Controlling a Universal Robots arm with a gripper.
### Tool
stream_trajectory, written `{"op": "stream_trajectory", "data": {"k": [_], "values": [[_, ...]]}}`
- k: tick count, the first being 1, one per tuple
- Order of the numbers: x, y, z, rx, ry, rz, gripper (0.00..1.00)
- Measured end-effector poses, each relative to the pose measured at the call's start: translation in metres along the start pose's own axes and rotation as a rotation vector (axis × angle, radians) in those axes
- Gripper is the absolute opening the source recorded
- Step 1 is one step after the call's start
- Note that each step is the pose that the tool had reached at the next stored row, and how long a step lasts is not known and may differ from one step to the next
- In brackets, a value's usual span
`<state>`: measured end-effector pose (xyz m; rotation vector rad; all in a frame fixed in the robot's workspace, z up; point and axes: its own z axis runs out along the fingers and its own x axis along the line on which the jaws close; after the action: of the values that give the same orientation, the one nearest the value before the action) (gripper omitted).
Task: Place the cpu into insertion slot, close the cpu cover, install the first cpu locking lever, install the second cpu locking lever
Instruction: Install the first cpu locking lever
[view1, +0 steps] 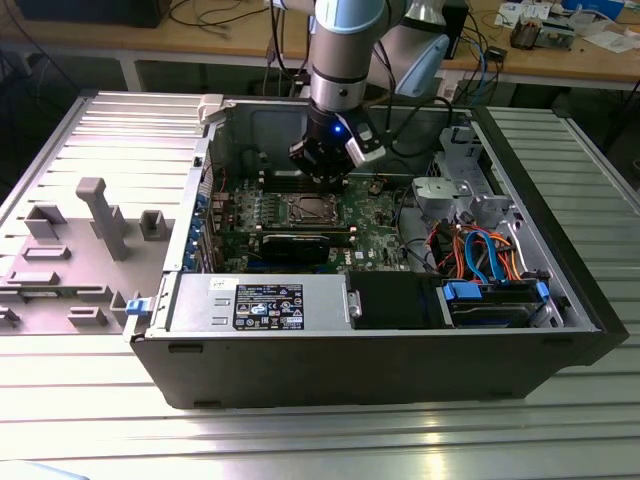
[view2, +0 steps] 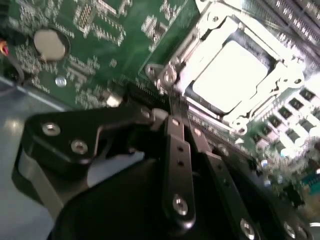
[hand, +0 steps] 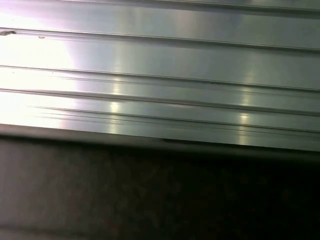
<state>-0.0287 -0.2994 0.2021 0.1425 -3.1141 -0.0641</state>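
Observation:
The cpu (view2: 227, 75) lies flat in the insertion slot (view1: 305, 208) on the green board, its silver top bright. The cpu cover (view2: 281, 75) is down over it, a silver frame around the chip's edges. I cannot tell how the locking levers along the socket's sides stand. My gripper (view2: 171, 111) hovers just beside one corner of the socket, and its black fingers (view2: 177, 150) are shut together with nothing between them. In the exterior view the gripper (view1: 322, 172) hangs inside the open computer case, a little behind the socket.
A black graphics card (view1: 295, 245) lies in front of the socket, and memory slots (view2: 295, 15) run along its far side. A coin battery (view2: 49, 44) sits on the board. A power supply (view1: 260, 305), a blue drive bay (view1: 495, 300) and cables (view1: 480, 250) fill the case's front. A ribbed metal table (hand: 160, 65) surrounds it.

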Motion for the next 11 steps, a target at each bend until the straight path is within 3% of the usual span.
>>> {"op": "stream_trajectory", "data": {"k": [3, 7, 11], "values": [[-0.0002, 0.0009, -0.0007, -0.0022, -0.0002, -0.005, 0.11], [0.0001, 0.0015, -0.0083, -0.0028, -0.0008, -0.007, 0.11], [0.0005, -0.0028, -0.0108, -0.0026, -0.0010, -0.007, 0.11]]}}
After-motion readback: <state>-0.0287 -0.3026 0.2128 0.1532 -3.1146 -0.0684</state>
